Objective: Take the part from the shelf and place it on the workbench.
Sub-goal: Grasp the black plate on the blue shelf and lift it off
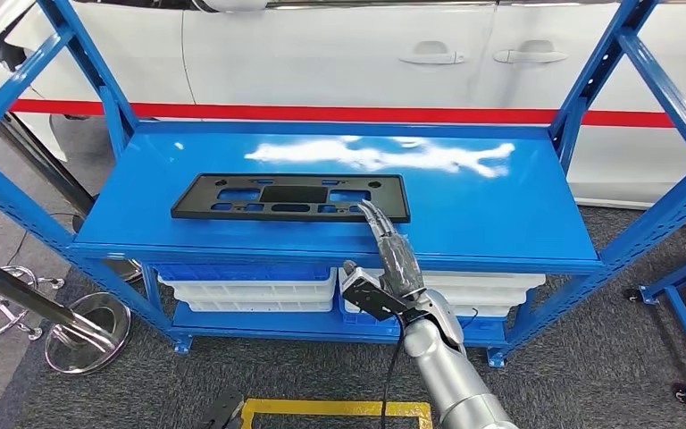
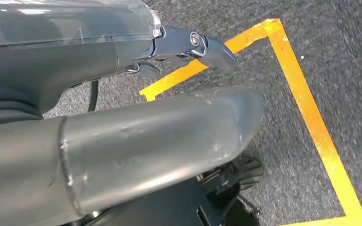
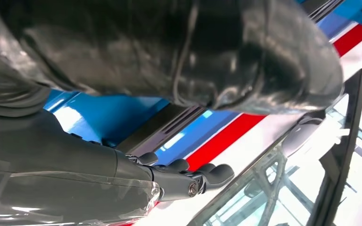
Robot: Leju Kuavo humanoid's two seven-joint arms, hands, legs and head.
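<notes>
A: Where's the part [image 1: 289, 197]?

B: Flat black plate w/ cut-outs, lying on the blue shelf [image 1: 500, 214] top deck, left of centre, long side roughly along the front edge. Sits near the front, prob so an arm can get at it w/o stretching.

A: Right hand [image 1: 391, 252]?

B: Up at the shelf, fingers stretched out fwd & close together, tips at the part's near right corner. Head view looks like touching or just over the edge, can't tell which. No grip yet; nothing in it. Right wrist view shows fingers [image 3: 202, 175] extended w/ the thick thumb apart from them, so the hand is spread, not closed.

A: Why that corner?

B: My guess: the plate's thin & flat on the deck, so no way to wrap it from above. Going in low at the edge lets fingers slide under or pinch thru a cut-out.

A: Left hand [image 2: 136, 136]?

B: Hanging down over grey carpet [image 2: 344, 52] & yellow floor tape [image 2: 306, 108]. Holds nothing; thumb & fingers apart, loosely extended. Idle, I'd say, since the reach is one-armed.

A: Progress?

B: Early. Part not lifted; bench placement not started. White bins [image 1: 250, 290] on the lower shelf level, car [image 1: 339, 54] behind: not involved.
</notes>
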